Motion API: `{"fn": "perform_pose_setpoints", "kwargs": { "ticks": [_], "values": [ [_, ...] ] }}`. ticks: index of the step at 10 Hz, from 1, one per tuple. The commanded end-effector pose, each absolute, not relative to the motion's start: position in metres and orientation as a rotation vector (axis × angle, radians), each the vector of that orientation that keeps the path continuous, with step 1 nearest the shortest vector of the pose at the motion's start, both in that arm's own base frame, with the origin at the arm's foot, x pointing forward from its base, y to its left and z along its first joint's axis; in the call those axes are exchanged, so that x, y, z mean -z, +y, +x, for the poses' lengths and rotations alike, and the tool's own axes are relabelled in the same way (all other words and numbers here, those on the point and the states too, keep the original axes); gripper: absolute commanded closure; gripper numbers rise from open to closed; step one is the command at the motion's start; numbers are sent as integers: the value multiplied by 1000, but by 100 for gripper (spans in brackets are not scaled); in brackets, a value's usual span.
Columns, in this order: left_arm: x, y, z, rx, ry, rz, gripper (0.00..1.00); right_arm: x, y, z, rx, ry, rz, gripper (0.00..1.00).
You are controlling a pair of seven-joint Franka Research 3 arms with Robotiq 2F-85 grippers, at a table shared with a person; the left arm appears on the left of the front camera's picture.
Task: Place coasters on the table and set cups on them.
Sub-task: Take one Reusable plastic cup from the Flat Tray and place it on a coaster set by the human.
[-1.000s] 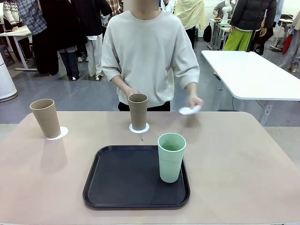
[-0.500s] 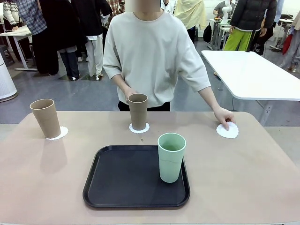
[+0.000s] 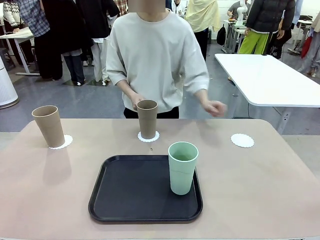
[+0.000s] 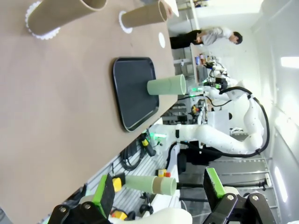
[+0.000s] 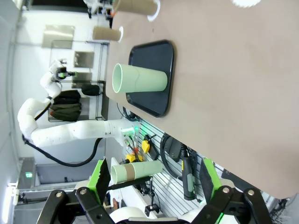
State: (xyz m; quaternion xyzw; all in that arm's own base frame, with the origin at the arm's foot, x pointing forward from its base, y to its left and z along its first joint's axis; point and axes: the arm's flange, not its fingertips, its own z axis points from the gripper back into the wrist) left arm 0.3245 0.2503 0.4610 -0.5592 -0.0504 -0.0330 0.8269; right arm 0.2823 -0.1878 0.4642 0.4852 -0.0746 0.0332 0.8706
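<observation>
Plainly, we are near the end of the setting. Taking the table (image 3: 270, 200) with its far edge as twelve o'clock, one brown cup (image 3: 48, 125) stands upright at ten o'clock on its coaster (image 3: 66, 142). A second brown cup (image 3: 147, 118) stands at twelve on another coaster (image 3: 155, 136). Each disc shows as a scalloped white fringe round the base, and we judge those two places finished. A third coaster (image 3: 242, 140) lies bare at two o'clock, well apart from everything else. We take it as laid ready for the green cup (image 3: 182, 167), which stands upright at the three o'clock side of the black tray (image 3: 125, 192), not yet carried over.

Both pincers are released and grasp nothing. The left gripper (image 4: 156, 191) and the right gripper (image 5: 154, 179) hold their green pads wide and hang clear of the tabletop, which we suppose leaves the person room to work.

One hand (image 3: 216, 108) of the person hangs blurred in the air above the far edge, between one and two o'clock, near the bare coaster but not touching it. The other hand (image 3: 135, 101) sits just behind the twelve o'clock cup.

From tray to bare coaster we see open tabletop. Only the tray's raised rim and that hovering hand could get in the way. A white table (image 3: 270, 80) and standing people lie beyond, taking no part.
</observation>
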Motion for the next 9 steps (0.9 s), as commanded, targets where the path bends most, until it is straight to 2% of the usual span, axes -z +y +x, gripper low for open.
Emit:
{"fn": "perform_pose_setpoints", "kwargs": {
  "ticks": [1,4,6,9],
  "values": [
    [-466,249,323,51,-106,-1192,0,-482,-168,297,-217,-158,836,0],
    [-466,249,323,51,-106,-1192,0,-512,-106,320,-417,-66,449,0],
    [-466,249,323,51,-106,-1192,0,-522,-56,328,-542,-66,325,0],
    [-466,249,323,51,-106,-1192,0,-498,18,327,-738,-46,189,0]
  ]
}}
